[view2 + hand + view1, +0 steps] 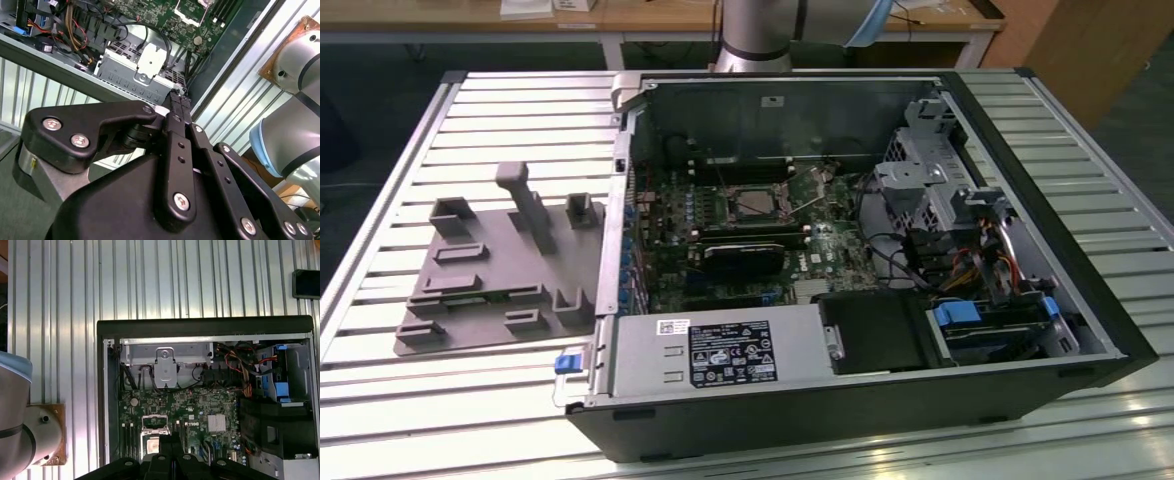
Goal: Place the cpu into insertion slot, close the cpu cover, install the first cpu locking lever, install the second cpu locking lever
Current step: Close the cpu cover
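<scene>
- The slatted metal bench (494, 110) carries an open black computer case (1107, 340) lying on its side, its inside facing up.
- The arm (754, 35) rises from behind the case in the exterior view. Its grey and pale-blue joints also appear in the second wrist view (295, 100).
- A grey moulded fixture (467, 300) with upright posts lies on the bench, just beside the case on the exterior view's left.
- The power supply box (720, 355) with its black label fills the near edge of the case.
- The green motherboard (200, 410) covers the case floor. The black graphics card (747, 258) lies across it, between the power supply box and the socket.
- The gripper (180, 100) hangs well above the case. Its two black fingers (175, 130) are pressed together at the tips with nothing between them. In the first wrist view the gripper (172, 445) sits over the motherboard, near the socket.
- The cpu cover (153, 418), a silvery frame with a square window, shows just beside the chip rather than over it, so it seems to stand open. How far it is tilted I cannot tell.
- The cpu (152, 444), a small tan square, lies flat in the socket on the motherboard. In the exterior view the cpu (757, 205) sits toward the back of the case, apart from the gripper.
</scene>
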